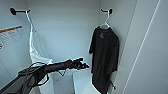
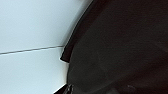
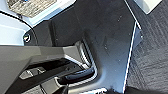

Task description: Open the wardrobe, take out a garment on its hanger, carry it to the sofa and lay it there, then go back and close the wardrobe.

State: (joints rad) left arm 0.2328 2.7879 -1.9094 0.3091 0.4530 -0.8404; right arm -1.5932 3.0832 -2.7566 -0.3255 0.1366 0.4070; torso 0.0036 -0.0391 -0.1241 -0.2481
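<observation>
The wardrobe (image 1: pixel 67 30) stands open in the head view, its white inside facing me. The garment, a black T-shirt (image 1: pixel 104 57), hangs at the right on a white hanger (image 1: pixel 107 21) hooked over a black peg (image 1: pixel 110 11). My left gripper (image 1: pixel 84 65) reaches in from the left at mid height, just left of the shirt's lower half. The left wrist view has the black fabric (image 2: pixel 120 47) very close, with the white wardrobe wall (image 2: pixel 30 30) behind it. The sofa is not visible.
A white shirt (image 1: pixel 37 52) hangs at the left on its own hanger from another black peg (image 1: pixel 13 11). The wardrobe's right door (image 1: pixel 147 50) stands open at the right. A white ledge (image 1: pixel 80 80) lies low inside. Dark carpet (image 3: pixel 150 57) appears in the right wrist view.
</observation>
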